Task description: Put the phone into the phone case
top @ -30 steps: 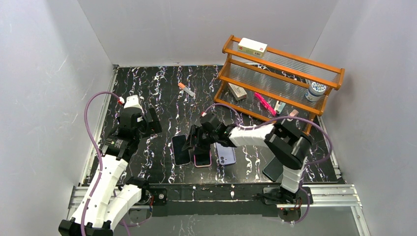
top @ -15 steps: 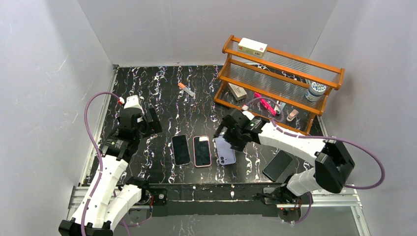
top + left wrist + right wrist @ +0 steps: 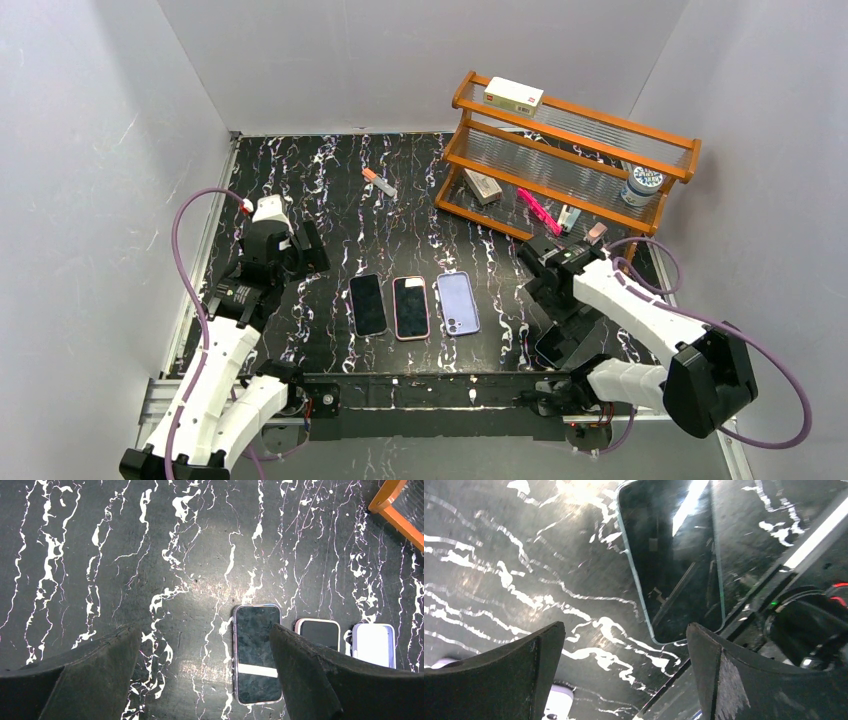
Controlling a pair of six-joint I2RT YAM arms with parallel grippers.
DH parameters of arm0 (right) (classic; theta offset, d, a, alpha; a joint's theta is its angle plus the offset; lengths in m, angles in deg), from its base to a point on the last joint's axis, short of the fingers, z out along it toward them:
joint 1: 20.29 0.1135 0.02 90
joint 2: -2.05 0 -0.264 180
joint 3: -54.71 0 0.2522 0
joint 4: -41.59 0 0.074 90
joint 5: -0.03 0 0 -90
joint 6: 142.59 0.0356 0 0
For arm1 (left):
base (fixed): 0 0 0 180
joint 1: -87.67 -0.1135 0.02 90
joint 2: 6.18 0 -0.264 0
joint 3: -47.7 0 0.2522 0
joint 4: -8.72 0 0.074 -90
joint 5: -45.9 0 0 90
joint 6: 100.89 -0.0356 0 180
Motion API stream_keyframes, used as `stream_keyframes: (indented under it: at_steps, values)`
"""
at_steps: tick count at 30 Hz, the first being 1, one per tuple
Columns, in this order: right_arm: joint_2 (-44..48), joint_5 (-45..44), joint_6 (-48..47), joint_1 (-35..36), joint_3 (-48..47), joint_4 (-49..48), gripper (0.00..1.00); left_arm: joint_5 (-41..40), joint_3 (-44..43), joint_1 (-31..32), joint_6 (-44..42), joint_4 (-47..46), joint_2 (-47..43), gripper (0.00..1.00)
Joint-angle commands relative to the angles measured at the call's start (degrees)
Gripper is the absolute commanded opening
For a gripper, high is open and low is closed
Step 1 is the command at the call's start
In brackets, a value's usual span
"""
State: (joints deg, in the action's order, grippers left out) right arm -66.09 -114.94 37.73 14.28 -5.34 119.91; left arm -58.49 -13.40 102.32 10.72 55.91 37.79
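Note:
Three items lie in a row at the table's front. From left to right they are a black phone [image 3: 367, 304], a phone in a pink case [image 3: 411, 307], and an empty lavender case lying open side up [image 3: 458, 302]. A fourth dark phone [image 3: 552, 347] lies at the front right edge, large in the right wrist view [image 3: 674, 565]. My right gripper [image 3: 562, 310] hovers open just above it, empty [image 3: 624, 680]. My left gripper [image 3: 300, 250] is open and empty, left of the row [image 3: 205, 675]. The left wrist view shows the black phone [image 3: 256, 652].
An orange wooden rack [image 3: 570, 160] at the back right holds a box, a jar, markers and small items. A small red and white tube [image 3: 379, 182] lies at mid back. The metal front rail [image 3: 480, 390] runs just beyond the dark phone.
My right arm has swung right, from over the black and pink phones, past the lavender item, to over the dark phone at the front right. The left arm has not moved.

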Motion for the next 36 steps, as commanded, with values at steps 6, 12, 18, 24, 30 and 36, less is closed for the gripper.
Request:
stream_keyframes:
  at_steps: [6, 12, 18, 24, 30, 36]
  values:
    - [0.9, -5.0, -0.8, -8.1, 3.7, 4.9, 0.99, -1.1, 0.4, 0.2, -0.7, -0.4, -1.7, 0.98]
    - [1.6, -3.2, -4.5, -11.0, 6.8, 0.4, 0.99, -1.1, 0.4, 0.1, -0.8, -0.5, -1.6, 0.98]
    - [0.7, -2.2, -5.8, -12.6, 6.5, -0.1, 0.99, -0.9, 0.5, 0.2, -0.9, -0.6, -1.6, 0.98]
    - [-0.2, 1.1, -8.2, -14.0, 6.0, -3.1, 0.99, -0.9, 0.5, 0.1, -0.9, -0.6, -1.9, 0.98]
    - [-1.3, 3.4, -9.1, -15.2, 8.6, -8.0, 0.99, -0.9, 0.5, 0.2, -0.9, -0.6, -2.2, 0.98]
    - [-1.5, 1.0, -8.0, -15.6, 9.3, -9.1, 0.99, -0.7, 0.5, 0.1, -1.0, -0.7, -2.1, 0.98]
